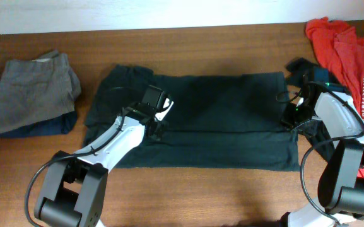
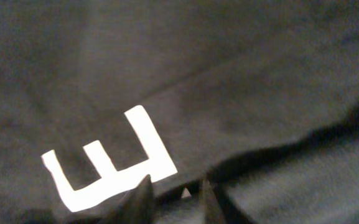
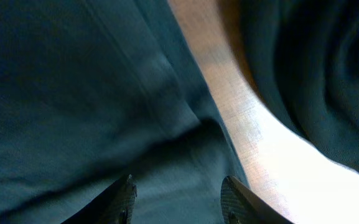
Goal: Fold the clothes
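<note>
Lying flat, black T-shirt [image 1: 226, 113], table [image 1: 188, 192] showing all round.

- overhead looks straight down on the whole table [image 1: 200, 195].
- left wrist looks closely down at the black shirt [image 2: 241, 68], at its white "e" print [image 2: 148, 140].
- right wrist looks closely at the shirt's edge and bare wood; overhead shares both.
</note>
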You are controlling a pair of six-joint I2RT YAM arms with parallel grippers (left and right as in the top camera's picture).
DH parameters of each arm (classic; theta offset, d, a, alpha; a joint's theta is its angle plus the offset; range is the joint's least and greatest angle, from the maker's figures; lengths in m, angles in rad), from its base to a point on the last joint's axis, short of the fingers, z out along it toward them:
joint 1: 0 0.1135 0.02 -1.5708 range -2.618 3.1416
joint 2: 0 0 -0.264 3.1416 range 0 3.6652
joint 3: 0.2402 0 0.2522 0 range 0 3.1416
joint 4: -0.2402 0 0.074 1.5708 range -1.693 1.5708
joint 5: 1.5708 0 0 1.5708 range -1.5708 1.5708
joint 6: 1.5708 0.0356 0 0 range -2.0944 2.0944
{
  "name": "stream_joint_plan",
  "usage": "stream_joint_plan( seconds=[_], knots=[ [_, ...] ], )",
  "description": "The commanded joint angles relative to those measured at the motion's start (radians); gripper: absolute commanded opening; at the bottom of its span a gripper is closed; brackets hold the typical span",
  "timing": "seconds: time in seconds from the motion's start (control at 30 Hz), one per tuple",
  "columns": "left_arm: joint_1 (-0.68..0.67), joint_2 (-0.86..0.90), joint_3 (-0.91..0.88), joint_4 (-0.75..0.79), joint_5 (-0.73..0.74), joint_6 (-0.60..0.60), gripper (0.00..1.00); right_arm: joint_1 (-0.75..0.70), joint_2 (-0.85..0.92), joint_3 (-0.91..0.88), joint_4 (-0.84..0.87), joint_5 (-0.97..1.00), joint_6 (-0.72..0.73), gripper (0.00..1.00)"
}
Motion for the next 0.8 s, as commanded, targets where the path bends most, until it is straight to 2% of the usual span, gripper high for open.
stream_joint_plan(
  seconds=[0.0, 0.03, 0.1, 0.17, 0.3, 0.37, 0.47, 0.5, 0.77],
  knots=[
    [0.032, -0.016, 0.061, -0.004, 0.007, -0.045, 0.48, 0.003, -0.024, 0.044, 0.061, -0.109, -0.027, 0.51],
    [0.073, -0.016, 0.116, -0.048, 0.116, -0.044, 0.56, 0.005, -0.024, 0.084, 0.067, -0.175, -0.078, 0.51],
    [0.125, -0.016, 0.189, -0.109, 0.205, -0.045, 0.61, 0.007, -0.024, 0.149, 0.043, -0.172, -0.099, 0.51],
    [0.185, -0.016, 0.285, -0.162, 0.249, -0.045, 0.64, 0.006, -0.024, 0.234, 0.006, -0.17, -0.103, 0.52],
    [0.275, -0.014, 0.431, -0.186, 0.27, -0.035, 0.72, 0.011, -0.023, 0.393, -0.026, -0.171, -0.151, 0.65],
    [0.344, 0.018, 0.519, -0.188, 0.334, -0.033, 0.73, 0.023, -0.023, 0.489, -0.064, -0.169, -0.212, 0.69],
    [0.402, 0.088, 0.605, -0.206, 0.41, -0.034, 0.73, 0.025, -0.023, 0.525, -0.081, -0.17, -0.226, 0.71],
    [0.435, 0.159, 0.672, -0.221, 0.473, -0.033, 0.73, 0.025, -0.023, 0.525, -0.086, -0.171, -0.226, 0.71],
    [0.496, 0.469, 0.927, -0.239, 0.541, -0.033, 0.71, 0.025, -0.013, 0.523, -0.103, -0.174, -0.226, 0.72]
  ],
)
